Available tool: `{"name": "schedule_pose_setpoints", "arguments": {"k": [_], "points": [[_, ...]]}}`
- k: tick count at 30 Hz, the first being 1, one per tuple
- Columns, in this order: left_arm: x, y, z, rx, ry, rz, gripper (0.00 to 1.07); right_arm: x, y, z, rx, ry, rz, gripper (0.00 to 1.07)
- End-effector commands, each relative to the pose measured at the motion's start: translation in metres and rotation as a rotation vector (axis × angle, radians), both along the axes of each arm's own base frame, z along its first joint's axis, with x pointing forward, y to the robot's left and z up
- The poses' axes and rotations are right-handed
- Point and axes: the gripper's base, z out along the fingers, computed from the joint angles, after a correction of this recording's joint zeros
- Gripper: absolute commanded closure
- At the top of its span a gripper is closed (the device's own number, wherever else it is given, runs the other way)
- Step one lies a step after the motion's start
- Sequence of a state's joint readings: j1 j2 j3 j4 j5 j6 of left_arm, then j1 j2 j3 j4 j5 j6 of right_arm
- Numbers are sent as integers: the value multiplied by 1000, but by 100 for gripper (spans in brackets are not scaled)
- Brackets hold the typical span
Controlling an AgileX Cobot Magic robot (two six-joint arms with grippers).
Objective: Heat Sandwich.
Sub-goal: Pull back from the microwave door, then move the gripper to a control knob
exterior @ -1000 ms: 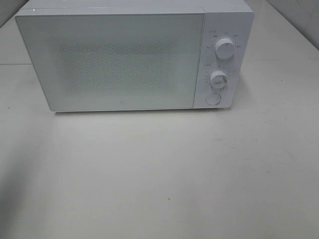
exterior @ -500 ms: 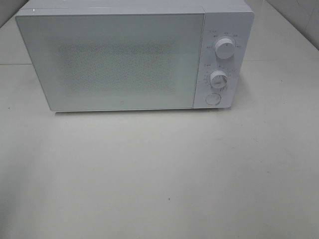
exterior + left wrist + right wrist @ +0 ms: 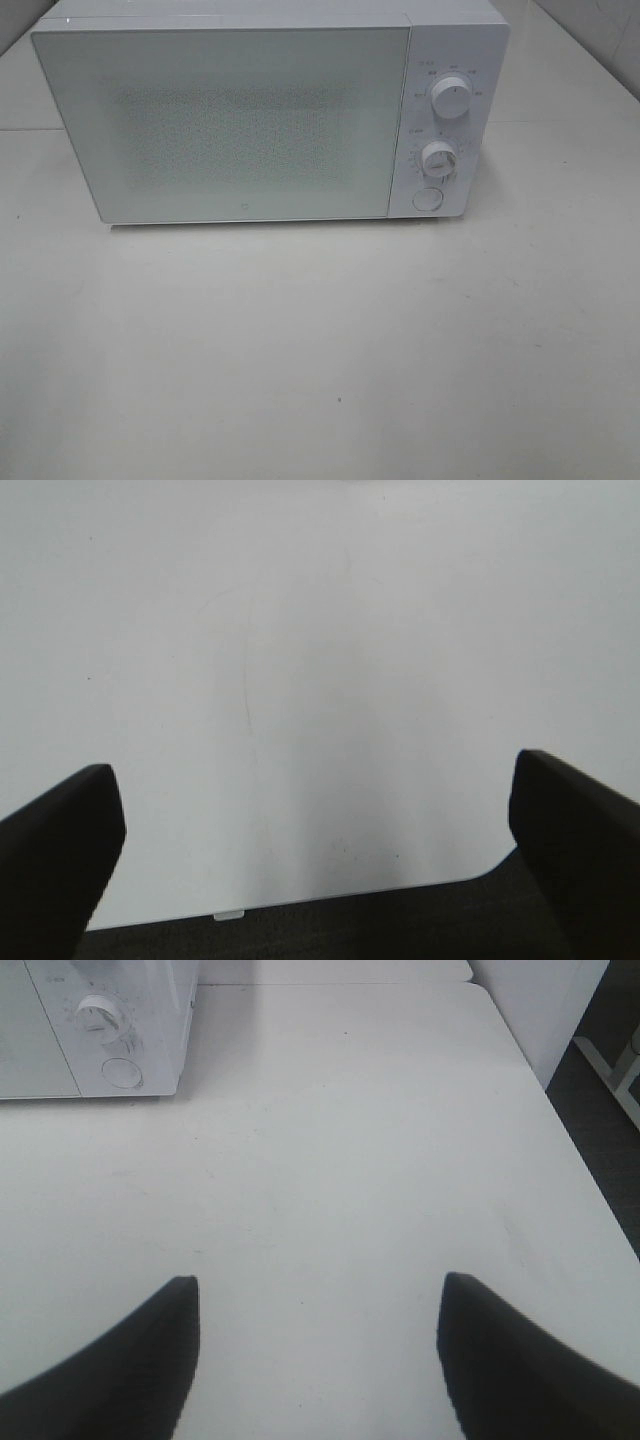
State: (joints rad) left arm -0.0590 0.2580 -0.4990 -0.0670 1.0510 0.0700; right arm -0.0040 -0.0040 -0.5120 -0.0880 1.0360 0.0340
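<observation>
"Black pincers, what state?"
"Left pincer (image 3: 312,780) and right pincer (image 3: 320,1285) both gape wide over the white surface (image 3: 320,380), gripping nothing."
"And the sandwich?"
"Cannot tell; no view shows it. Closed microwave (image 3: 230,120) stands far off, twelve o'clock."

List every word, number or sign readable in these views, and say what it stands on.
Markings around the upper dial of the microwave: too small and blurred to read.
Markings around the lower dial: unreadable as well.
Small mark low on the door: too small to read.
No other text shows in any view.
</observation>
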Motion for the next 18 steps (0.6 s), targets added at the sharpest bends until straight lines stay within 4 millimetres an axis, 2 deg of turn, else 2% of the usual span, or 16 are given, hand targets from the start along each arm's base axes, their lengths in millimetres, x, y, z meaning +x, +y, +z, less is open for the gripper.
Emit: {"name": "schedule_pose_setpoints", "arguments": {"k": [1,7,11,18], "points": [[-9,0,1,-14,-72,7,7,-3,0,-1,0,-34,-4,42],[-23,1,3,-19,-167,6,7,-3,0,-1,0,-34,-4,42],[-40,2,4,-26,-278,6,7,-3,0,-1,0,-34,-4,42],[-44,2,4,-26,-300,6,7,-3,0,-1,-1,-33,-4,42]]}}
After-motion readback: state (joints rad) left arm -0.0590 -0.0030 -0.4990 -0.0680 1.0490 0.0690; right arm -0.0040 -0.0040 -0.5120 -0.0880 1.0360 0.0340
